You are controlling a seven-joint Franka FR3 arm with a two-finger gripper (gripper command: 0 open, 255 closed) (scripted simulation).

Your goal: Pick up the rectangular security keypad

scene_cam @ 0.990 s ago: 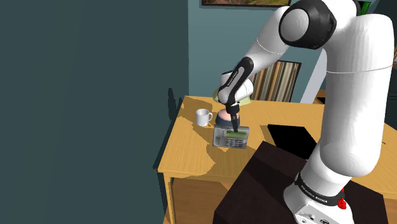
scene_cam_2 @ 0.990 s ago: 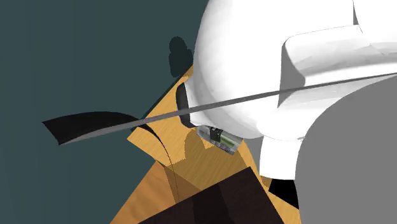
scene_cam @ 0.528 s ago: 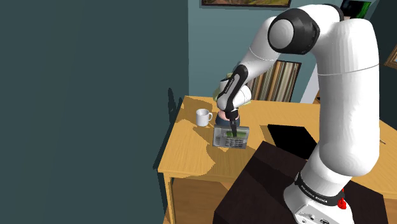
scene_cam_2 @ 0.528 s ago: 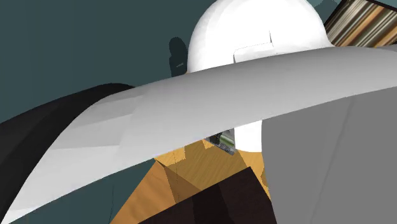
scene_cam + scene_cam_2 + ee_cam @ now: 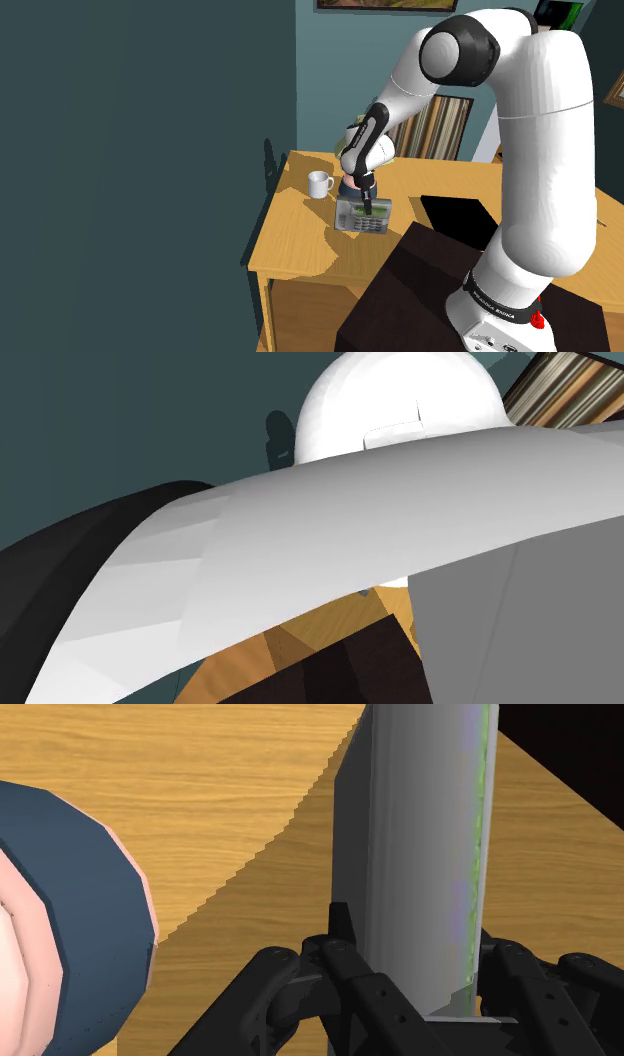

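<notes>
In the shoulder view we are seeing the white arm (image 5: 520,150) rising from the dark stand (image 5: 420,290) at the lower right and bending down to the left over a wooden table (image 5: 300,245). The black gripper (image 5: 367,208) is pointing downward and clasping the keypad (image 5: 350,217), a grey rectangular slab whose green display strip and rows of buttons are facing the camera. The keypad is standing slightly tilted on the left part of the table. A white mug (image 5: 320,184) is standing on the table to the shoulder view's left of the keypad, and a pink and blue round object (image 5: 348,185) is sitting just behind the gripper. A black patch (image 5: 458,215) is lying on the tabletop to the right.

In the second exterior view we are looking past the arm (image 5: 350,502), which is crossing close to the camera, with a slice of table (image 5: 300,642) and stand (image 5: 370,667) below it.

In the wrist view we are watching the fingers (image 5: 352,969) pressing on both flat faces of the keypad (image 5: 420,834), which is standing edge-on between them. The gripper (image 5: 413,939) is closed partway, only as far as the slab's thickness allows. The round object (image 5: 70,924) is sitting beside it on the table (image 5: 200,784).
</notes>
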